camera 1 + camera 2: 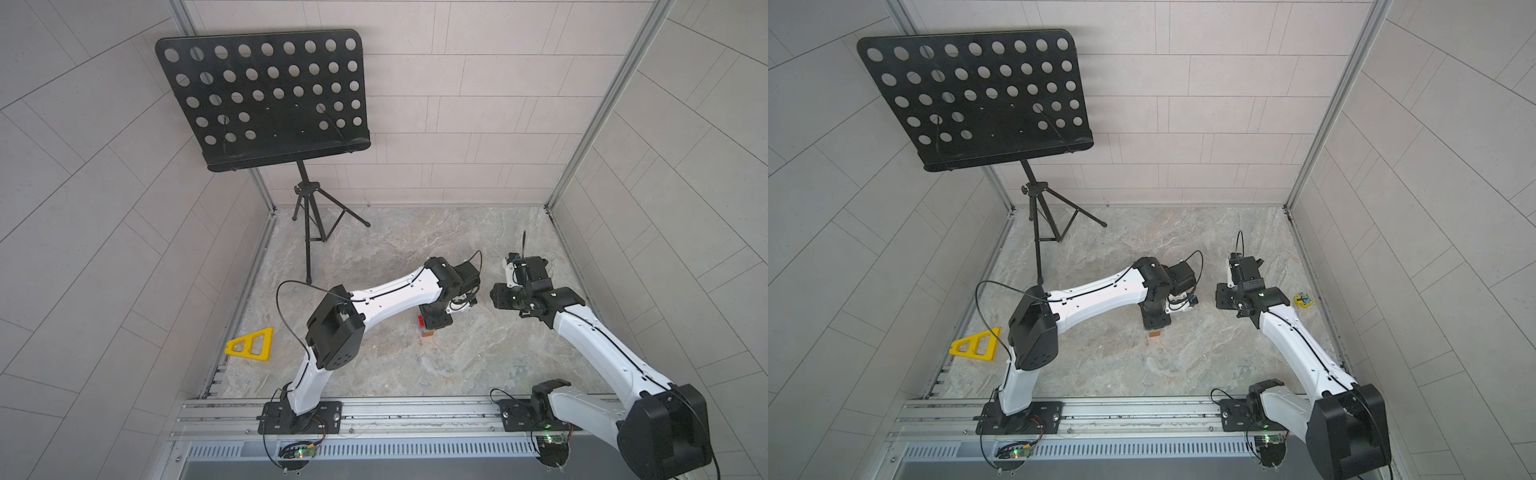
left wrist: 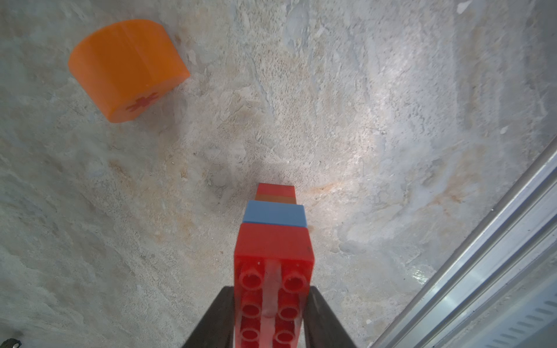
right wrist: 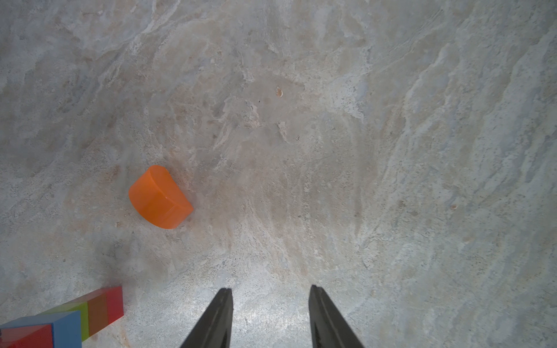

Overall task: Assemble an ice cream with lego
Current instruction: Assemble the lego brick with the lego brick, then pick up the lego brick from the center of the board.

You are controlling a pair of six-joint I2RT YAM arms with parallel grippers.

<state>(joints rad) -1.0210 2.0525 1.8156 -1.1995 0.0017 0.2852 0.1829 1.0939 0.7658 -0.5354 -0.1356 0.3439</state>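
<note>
The ice cream stack stands stem-down on the marble table: wide red brick on top, blue under it, then brown-orange and red. My left gripper is shut on the top red brick, one finger against each long side. The top right view shows only the stack's lower end under the left gripper. The orange half-round dome lies loose on the table, apart from the stack; the arms hide it in both top views. My right gripper hangs open and empty over bare table.
A yellow triangular frame lies at the left edge. A black music stand rises at the back left. A small yellow object with a blue mark sits by the right wall. An aluminium rail runs along the front.
</note>
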